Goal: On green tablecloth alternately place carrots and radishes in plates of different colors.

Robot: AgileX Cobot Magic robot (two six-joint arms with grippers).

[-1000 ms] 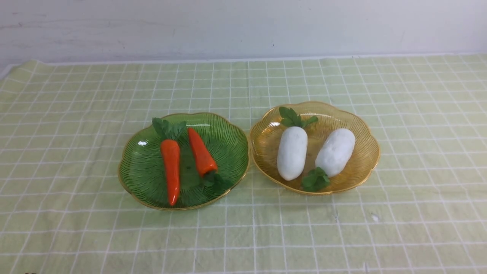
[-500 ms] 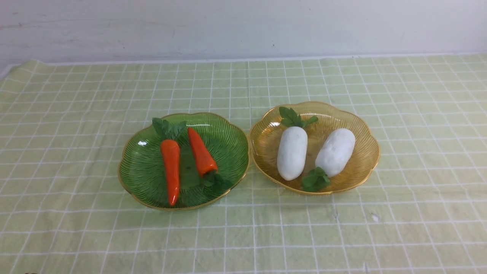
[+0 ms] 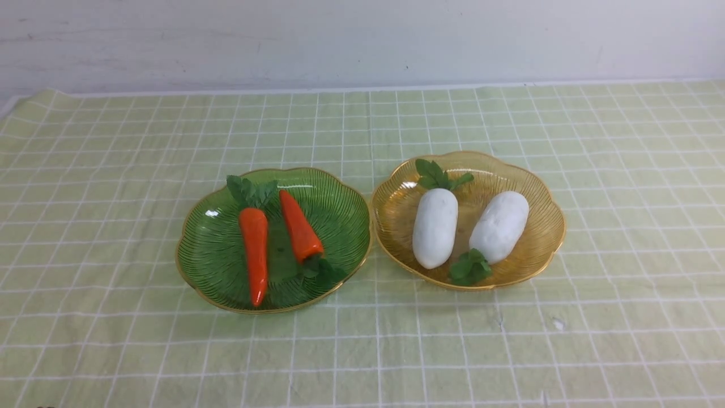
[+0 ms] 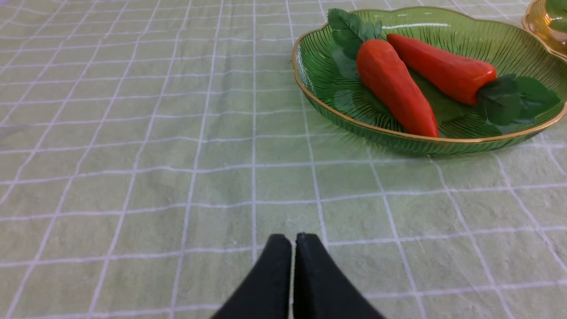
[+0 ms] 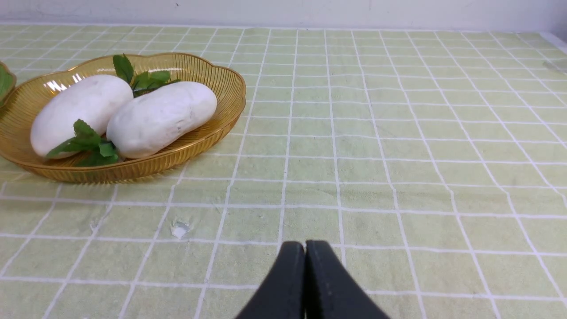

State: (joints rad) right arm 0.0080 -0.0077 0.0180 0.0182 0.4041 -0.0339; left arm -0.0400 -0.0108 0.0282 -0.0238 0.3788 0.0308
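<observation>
Two orange carrots (image 3: 254, 249) (image 3: 300, 226) lie side by side in the green plate (image 3: 209, 255) on the green tablecloth (image 3: 113, 170). Two white radishes (image 3: 435, 228) (image 3: 499, 226) lie in the amber plate (image 3: 544, 238) just to its right. Neither arm appears in the front view. In the left wrist view my left gripper (image 4: 293, 239) is shut and empty over bare cloth, short of the green plate (image 4: 319, 62) and its carrots (image 4: 394, 86). In the right wrist view my right gripper (image 5: 305, 246) is shut and empty, apart from the amber plate (image 5: 221, 84) and radishes (image 5: 161, 117).
A white wall (image 3: 362, 39) runs behind the table's far edge. The cloth has slight wrinkles and a small white fleck (image 3: 558, 324) in front of the amber plate. The two plates sit almost rim to rim.
</observation>
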